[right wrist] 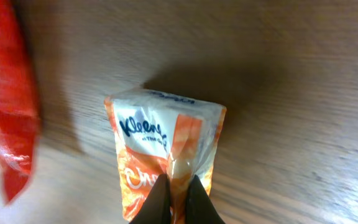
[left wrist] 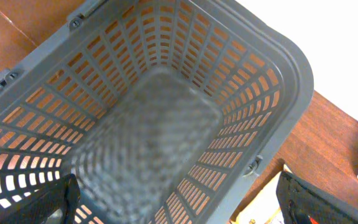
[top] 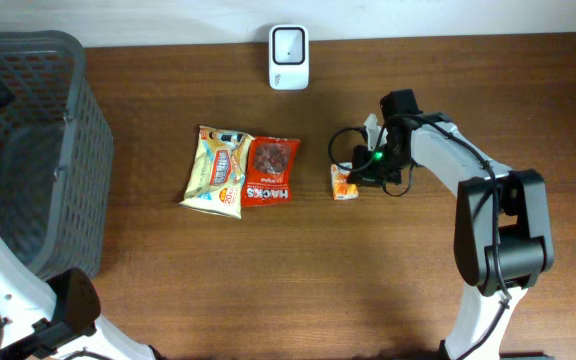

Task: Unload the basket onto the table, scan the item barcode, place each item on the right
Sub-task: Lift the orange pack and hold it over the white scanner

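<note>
jaws of right gripper (right wrist: 178, 186) closed, pinching end of kleenex pack (right wrist: 160, 134): light, soft, crinkly; left gripper (left wrist: 182, 202) wide open over basket (left wrist: 278, 93).

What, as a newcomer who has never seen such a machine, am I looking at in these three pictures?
These are two robot arms at a wooden table. One picture looks down from above; the other two come from a camera on each wrist. On the table lie a yellow snack bag, a red Hacks bag, a Kleenex tissue pack and a white device, probably the scanner. A grey basket stands at the left edge. The right wrist picture shows the right gripper pinched shut on the Kleenex tissue pack's wrapper. The left wrist picture looks down into the grey basket, where nothing shows inside, with the left gripper open above it.
</note>
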Motion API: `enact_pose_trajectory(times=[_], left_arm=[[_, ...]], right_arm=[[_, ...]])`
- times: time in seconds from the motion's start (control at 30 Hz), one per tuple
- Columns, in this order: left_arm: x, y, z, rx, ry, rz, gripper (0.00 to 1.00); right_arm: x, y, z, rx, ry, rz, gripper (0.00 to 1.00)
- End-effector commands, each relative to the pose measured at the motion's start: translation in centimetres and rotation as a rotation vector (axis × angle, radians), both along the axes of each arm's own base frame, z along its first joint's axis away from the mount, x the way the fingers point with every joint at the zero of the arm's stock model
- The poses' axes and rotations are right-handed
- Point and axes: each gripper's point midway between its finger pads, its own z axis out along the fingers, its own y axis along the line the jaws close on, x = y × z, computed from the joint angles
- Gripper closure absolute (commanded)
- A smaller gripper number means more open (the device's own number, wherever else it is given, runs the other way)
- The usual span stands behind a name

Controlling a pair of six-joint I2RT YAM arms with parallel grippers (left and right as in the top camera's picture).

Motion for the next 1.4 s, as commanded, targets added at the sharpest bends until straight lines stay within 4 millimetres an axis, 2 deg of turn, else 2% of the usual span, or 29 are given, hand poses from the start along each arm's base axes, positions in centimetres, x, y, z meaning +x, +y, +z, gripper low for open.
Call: enact_pose_trajectory(times=[0.0,0.1,0.17,0.23,0.3,0.37,0.43,0.5,0.57,0.6,0.67,0.8,0.83,1.0,1.1,1.3,1.37], left_arm=[[-0.4,-0.1,0.8,0.011,-0.022,0.004,0.01],[-0.4,-0.1,0.8,0.011,-0.022,0.004,0.01],[-0.5,-0.1,0.8,0.011,-0.022,0.004,0.01],[-0.4,-0.1,0.8,0.011,-0.022,0.004,0.01],[-0.4,-0.1,0.8,0.011,-0.022,0.004,0.01],[-0.4,-0.1,0.8,0.011,-0.022,0.004,0.01],[-0.4,-0.1,0.8,0.011,-0.022,0.004,0.01],[-0.4,-0.1,0.8,0.011,-0.022,0.004,0.01],[-0.5,-0.1,0.8,0.011,-0.022,0.004,0.01],[-0.4,-0.1,0.8,0.011,-0.022,0.004,0.01],[-0.5,-0.1,0.8,0.011,-0.022,0.004,0.01],[-0.4,-0.1,0.8,0.011,-0.022,0.004,0.01],[-0.5,-0.1,0.8,0.011,-0.022,0.004,0.01],[-0.4,-0.1,0.8,0.011,-0.022,0.004,0.01],[-0.4,-0.1,0.8,0.011,-0.022,0.004,0.01],[-0.5,-0.1,0.8,0.011,-0.022,0.004,0.01],[-0.4,-0.1,0.8,0.011,-0.022,0.004,0.01]], right_arm=[[1.4,2.5,2.1,0.149,-0.052,0.037,0.96],[5.9,2.7,6.3,0.132,-0.208,0.038,0.96],[10.0,2.0,9.5,0.024,-0.376,0.012,0.96],[13.1,1.6,12.1,-0.060,-0.524,-0.019,0.96],[16.9,2.2,15.6,-0.162,-0.770,-0.017,0.96],[19.3,2.8,18.0,-0.345,-0.982,0.020,0.96],[20.3,4.7,19.1,-0.483,-1.133,0.153,0.96],[20.8,7.0,19.2,-0.611,-1.260,0.371,0.96],[21.2,9.1,18.1,-0.745,-1.356,0.595,0.96],[21.6,9.7,17.6,-0.782,-1.390,0.649,0.96],[22.5,10.0,16.8,-0.834,-1.433,0.676,0.96],[25.2,8.2,15.0,-0.952,-1.491,0.559,0.96],[25.4,8.3,13.9,-0.940,-1.492,0.571,0.96],[25.6,8.7,11.2,-0.921,-1.469,0.603,0.96],[25.7,8.7,11.4,-0.925,-1.485,0.589,0.96],[25.9,9.5,15.0,-0.938,-1.621,0.490,0.96],[25.7,10.3,15.1,-0.927,-1.630,0.499,0.96]])
